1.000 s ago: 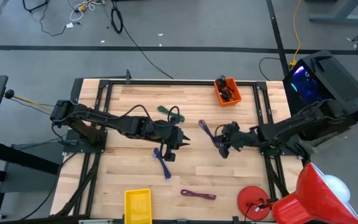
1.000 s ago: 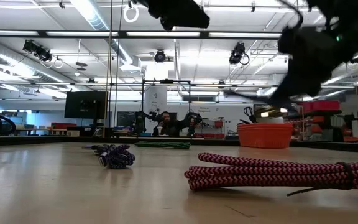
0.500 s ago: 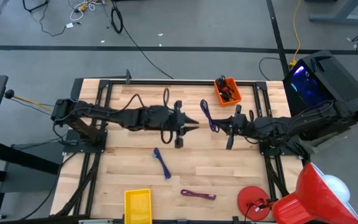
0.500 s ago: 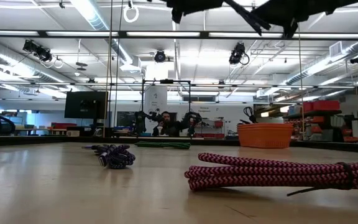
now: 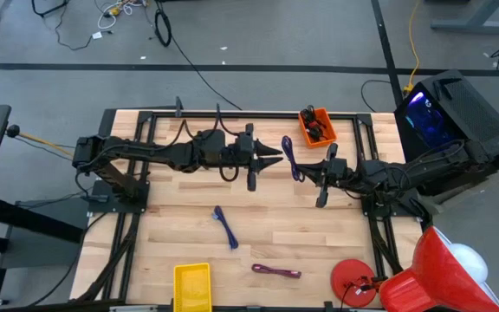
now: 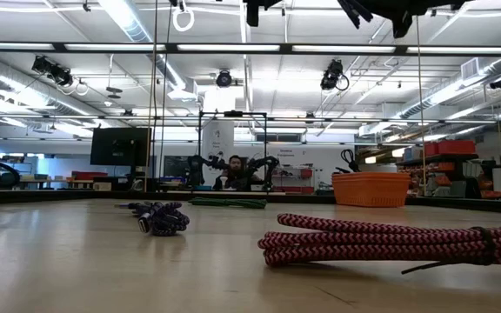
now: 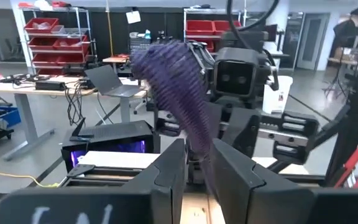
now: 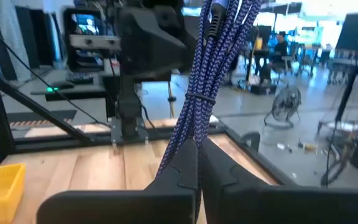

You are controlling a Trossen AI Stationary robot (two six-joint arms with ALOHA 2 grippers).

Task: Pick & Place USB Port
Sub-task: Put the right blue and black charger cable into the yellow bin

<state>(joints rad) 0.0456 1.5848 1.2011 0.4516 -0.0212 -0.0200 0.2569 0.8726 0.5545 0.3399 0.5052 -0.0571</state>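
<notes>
A purple braided USB cable (image 5: pixel 289 158), coiled into a tied bundle, is held in the air between my two arms over the far middle of the table. My right gripper (image 5: pixel 303 171) comes in from the right and is shut on it. My left gripper (image 5: pixel 275 159) comes in from the left and is part open just short of the same bundle. The right wrist view shows the cable (image 8: pixel 210 68) reaching away past my right gripper (image 8: pixel 196 149), with its plug end (image 8: pixel 217 11) farthest out. The left wrist view shows the cable (image 7: pixel 176 81) and my left gripper (image 7: pixel 199 158). My left gripper has nothing between its two fingers, and the bundle is just beyond the fingertips. The fingers lie level and come from the table's left. The cable is clear of the table. My right gripper pinches the bundle between its two fingers, level, from the table's right. The tied strands run on beyond the fingertips. The cable is lifted clear.
A blue cable (image 5: pixel 225 227) and a magenta cable (image 5: pixel 275 271) lie on the near half of the table. A yellow bin (image 5: pixel 192 286) sits at the near edge and an orange bin (image 5: pixel 316 126) at the far edge. A green cable (image 6: pixel 229 203) lies far back.
Both grippers rose and moved toward the far edge. The right gripper carried the purple cable up off the table. The left gripper left the spot beside the blue cable, swung to the right, and closed in on the purple cable.
</notes>
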